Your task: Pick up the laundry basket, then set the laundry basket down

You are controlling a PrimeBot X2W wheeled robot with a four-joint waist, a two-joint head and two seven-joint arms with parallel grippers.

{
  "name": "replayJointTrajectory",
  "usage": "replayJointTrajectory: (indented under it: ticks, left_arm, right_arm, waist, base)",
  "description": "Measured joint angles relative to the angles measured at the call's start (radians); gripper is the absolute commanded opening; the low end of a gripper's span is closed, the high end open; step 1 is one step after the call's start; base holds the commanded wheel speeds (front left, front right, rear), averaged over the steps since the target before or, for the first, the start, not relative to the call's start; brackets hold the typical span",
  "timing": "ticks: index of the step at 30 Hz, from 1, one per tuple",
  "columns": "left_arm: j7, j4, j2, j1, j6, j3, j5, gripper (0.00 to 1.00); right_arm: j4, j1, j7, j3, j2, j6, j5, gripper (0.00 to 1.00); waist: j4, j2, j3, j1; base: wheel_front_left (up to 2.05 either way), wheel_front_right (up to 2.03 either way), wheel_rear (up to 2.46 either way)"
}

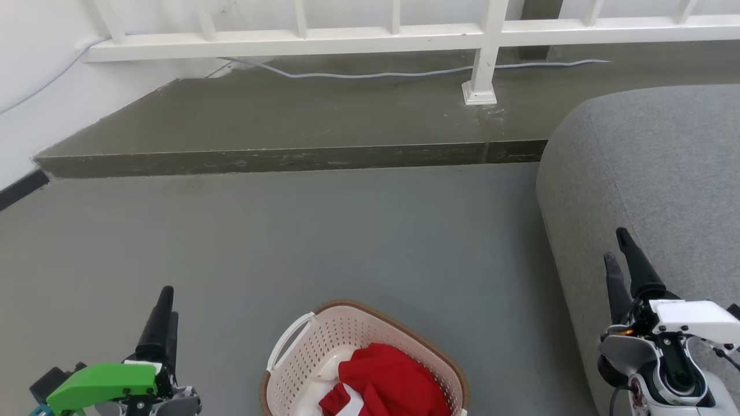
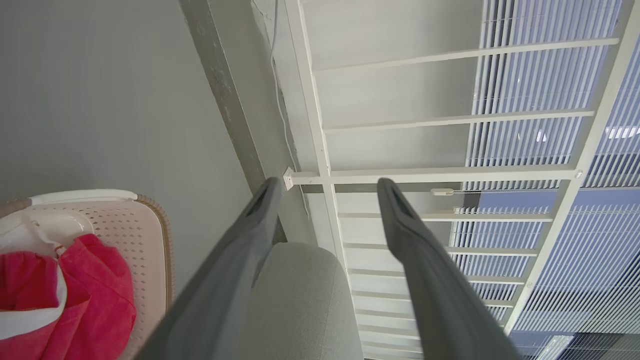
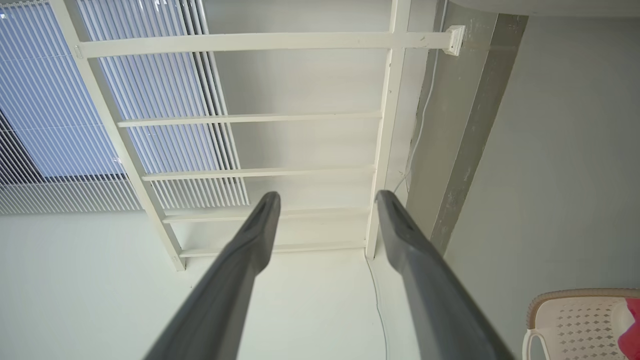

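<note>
Grey floor (image 1: 347, 242) ran to a far step and railing (image 1: 289, 43), with a sofa (image 1: 647, 173) on the right. The basket (image 1: 324, 346) sat near, centre, holding red cloth (image 1: 393, 381). The left gripper (image 1: 167, 301) and right gripper (image 1: 615, 245) flanked it, both wide and empty, probably poised for its handles.

Grey floor (image 1: 347, 231), white railing (image 1: 376, 40), grey sofa (image 1: 653, 167)

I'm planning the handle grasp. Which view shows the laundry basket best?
The head view: the laundry basket from above, with most of its rim, one white handle and the red cloth inside, near end cropped. The left wrist view shows one end, the right wrist view a corner.
</note>
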Motion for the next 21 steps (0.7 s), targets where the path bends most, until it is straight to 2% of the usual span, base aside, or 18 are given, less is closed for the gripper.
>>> replayJointTrajectory:
  ticks: [7, 21]
  left_arm:
    - [-0.029, -0.006, 0.01, 0.0, 0.0, -0.026, 0.054, 1.0]
    - [-0.082, -0.011, 0.048, -0.003, 0.0, -0.082, 0.236, 1.0]
  right_arm:
    - [-0.016, -0.001, -0.026, 0.034, -0.021, 0.0, -0.05, 1.0]
    - [-0.034, -0.013, -0.101, 0.129, -0.08, 0.001, -0.185, 1.0]
  waist:
    - [-0.001, 0.0, 0.003, 0.0]
    - [-0.004, 0.0, 0.011, 0.0]
  base:
    - [0.0, 0.0, 0.0]
    - [0.0, 0.0, 0.0]
